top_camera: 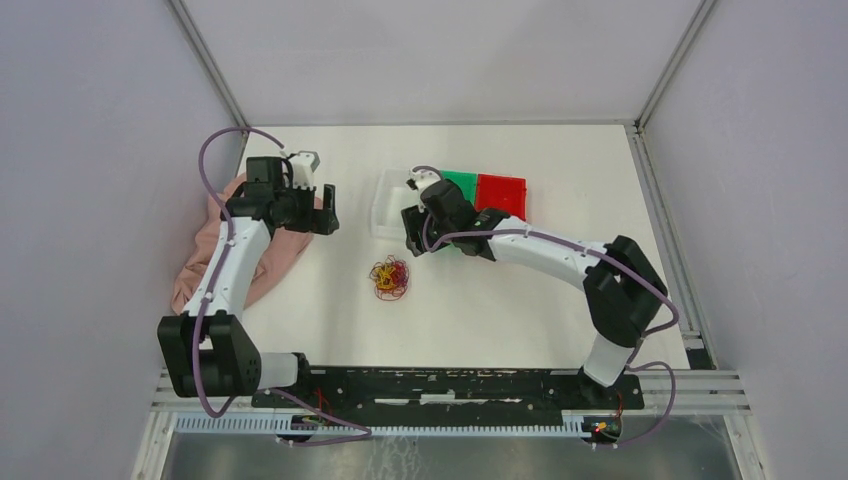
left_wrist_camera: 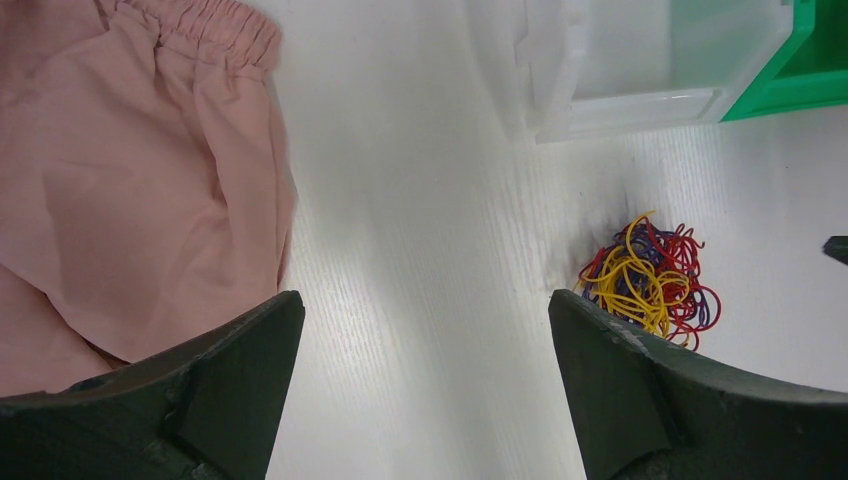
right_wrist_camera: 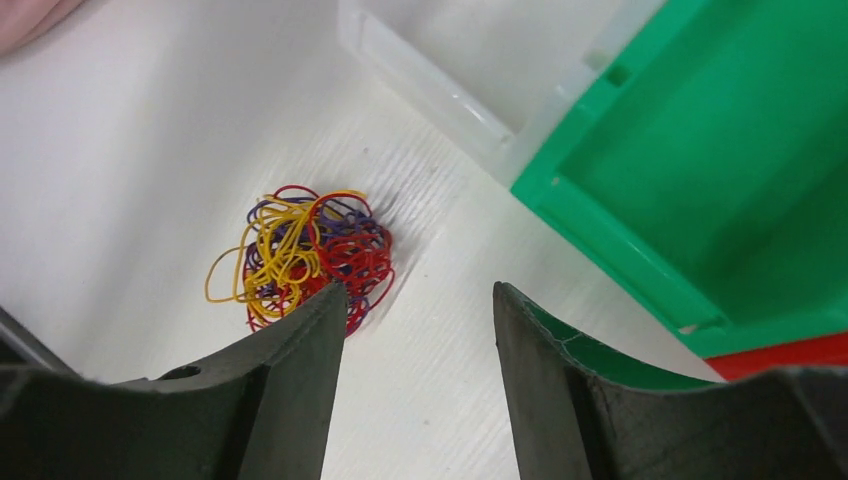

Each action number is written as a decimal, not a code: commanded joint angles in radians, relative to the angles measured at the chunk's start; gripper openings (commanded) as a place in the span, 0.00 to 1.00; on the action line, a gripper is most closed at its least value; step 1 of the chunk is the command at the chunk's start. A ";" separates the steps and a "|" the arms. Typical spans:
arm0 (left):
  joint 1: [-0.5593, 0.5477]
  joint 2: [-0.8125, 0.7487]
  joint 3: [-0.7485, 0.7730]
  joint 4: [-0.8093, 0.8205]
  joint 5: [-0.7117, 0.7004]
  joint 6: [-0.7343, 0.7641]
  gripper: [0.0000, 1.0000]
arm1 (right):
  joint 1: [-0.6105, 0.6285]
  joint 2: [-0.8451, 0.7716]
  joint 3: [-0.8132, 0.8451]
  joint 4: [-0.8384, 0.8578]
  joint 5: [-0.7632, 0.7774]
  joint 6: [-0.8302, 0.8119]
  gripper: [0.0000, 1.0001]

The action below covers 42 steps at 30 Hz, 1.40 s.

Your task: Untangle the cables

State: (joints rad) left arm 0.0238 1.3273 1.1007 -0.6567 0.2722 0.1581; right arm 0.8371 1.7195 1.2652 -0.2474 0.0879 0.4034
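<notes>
Now we approach, left hand (left_wrist_camera: 425, 297) and right hand (right_wrist_camera: 418, 295) apart and empty; next, pinch the cables (top_camera: 390, 279) at right's seven o'clock.

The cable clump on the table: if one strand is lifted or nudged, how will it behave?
Probably floppy: the cables are thin curly loops, so a lifted strand would likely sag and drag others along. Likely very light, so a push should slide the clump over the smooth white table rather than roll it.
</notes>
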 commanded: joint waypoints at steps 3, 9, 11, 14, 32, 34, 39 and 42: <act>-0.002 -0.045 0.010 -0.019 0.049 0.037 1.00 | 0.032 0.094 0.106 0.018 -0.195 -0.030 0.61; -0.002 -0.048 0.010 -0.025 0.059 0.048 1.00 | 0.070 0.189 0.150 0.016 -0.228 -0.018 0.61; -0.002 -0.051 0.009 -0.027 0.063 0.049 1.00 | 0.072 0.212 0.156 0.029 -0.225 -0.012 0.60; -0.002 -0.055 0.001 -0.031 0.070 0.049 1.00 | 0.075 0.255 0.192 0.015 -0.210 -0.010 0.53; -0.003 -0.099 -0.054 -0.033 0.234 0.060 0.99 | 0.084 0.159 0.228 -0.003 -0.214 -0.013 0.00; -0.003 -0.114 -0.073 -0.032 0.273 0.076 0.99 | 0.085 0.143 0.228 0.001 -0.228 -0.008 0.00; -0.002 -0.163 -0.107 -0.064 0.351 0.164 0.99 | 0.085 0.098 0.228 0.025 -0.274 0.017 0.00; -0.002 -0.196 -0.110 -0.102 0.409 0.244 0.99 | 0.085 0.069 0.242 0.046 -0.338 0.042 0.00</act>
State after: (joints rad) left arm 0.0238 1.1896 0.9901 -0.7231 0.5602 0.2588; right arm 0.9165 1.8668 1.4586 -0.2771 -0.1631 0.4049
